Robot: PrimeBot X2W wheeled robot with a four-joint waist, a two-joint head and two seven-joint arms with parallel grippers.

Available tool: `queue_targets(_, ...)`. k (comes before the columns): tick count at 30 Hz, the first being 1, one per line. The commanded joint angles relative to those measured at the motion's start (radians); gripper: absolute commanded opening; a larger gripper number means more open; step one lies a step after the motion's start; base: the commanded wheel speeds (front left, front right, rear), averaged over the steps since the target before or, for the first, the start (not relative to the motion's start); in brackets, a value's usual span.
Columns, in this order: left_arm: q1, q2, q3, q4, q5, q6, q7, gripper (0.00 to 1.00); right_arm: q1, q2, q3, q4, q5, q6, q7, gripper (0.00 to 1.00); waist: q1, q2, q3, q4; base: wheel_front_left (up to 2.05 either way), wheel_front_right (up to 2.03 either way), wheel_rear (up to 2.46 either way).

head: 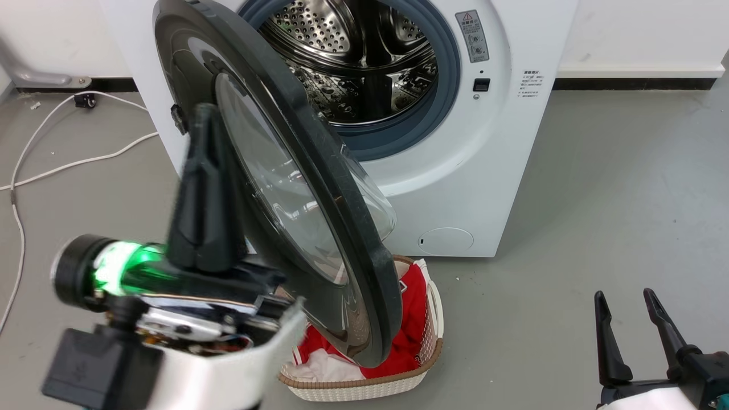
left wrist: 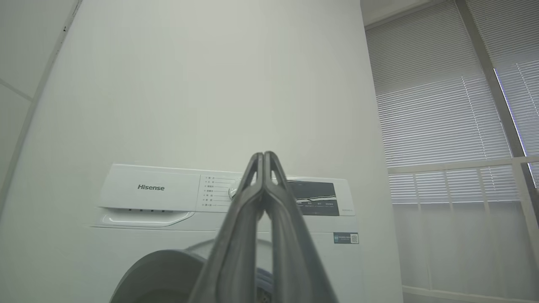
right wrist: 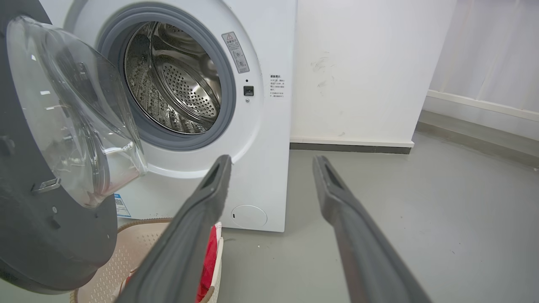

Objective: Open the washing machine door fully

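The white washing machine (head: pixel 501 142) has its steel drum (head: pixel 353 57) exposed. The washing machine door (head: pixel 364 239), black-rimmed with a bulging glass bowl, stands swung out towards me at roughly a right angle. My left gripper (head: pixel 203 111) is raised on the door's outer side, fingers up and pressed together with nothing between them; whether it touches the door I cannot tell. In the left wrist view this gripper (left wrist: pixel 264 155) points at the control panel (left wrist: pixel 219 191). My right gripper (head: pixel 623 296) rests open at the lower right, well away from the door (right wrist: pixel 42 235); its wrist view shows the gripper (right wrist: pixel 273 160) empty.
A beige laundry basket (head: pixel 424 364) with red and white clothes sits on the floor under the door's lower edge. A white cable (head: pixel 57 165) trails over the floor at the left. Open grey floor (head: pixel 615 188) lies right of the machine, with a wall behind it.
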Motion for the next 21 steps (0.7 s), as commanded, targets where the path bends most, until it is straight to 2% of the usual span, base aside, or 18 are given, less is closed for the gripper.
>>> queue_targets(1,0.003,0.001,-0.023,-0.008,-0.002,-0.009,-0.001,0.0,0.008,0.004,-0.002,-0.004,0.005,-0.001,-0.001,1.0,0.0,0.0,0.0,0.001,0.0,0.0,0.0)
queue_targets(8,0.046,0.001,-0.182,0.016,-0.028,-0.061,0.008,0.0,0.007,0.004,-0.003,0.002,0.007,-0.001,0.002,1.0,0.0,0.0,-0.001,0.005,0.0,0.0,0.0)
queue_targets(14,0.106,0.005,-0.338,0.113,-0.069,-0.106,0.095,0.0,0.002,0.004,0.0,0.009,0.005,-0.001,0.001,1.0,0.0,0.0,-0.001,0.004,0.0,0.0,0.0)
queue_targets(21,0.17,0.032,-0.443,0.213,-0.12,-0.13,0.18,0.0,-0.002,0.003,0.003,0.019,0.007,-0.001,-0.002,1.0,0.0,0.0,-0.002,0.001,0.0,0.0,0.0)
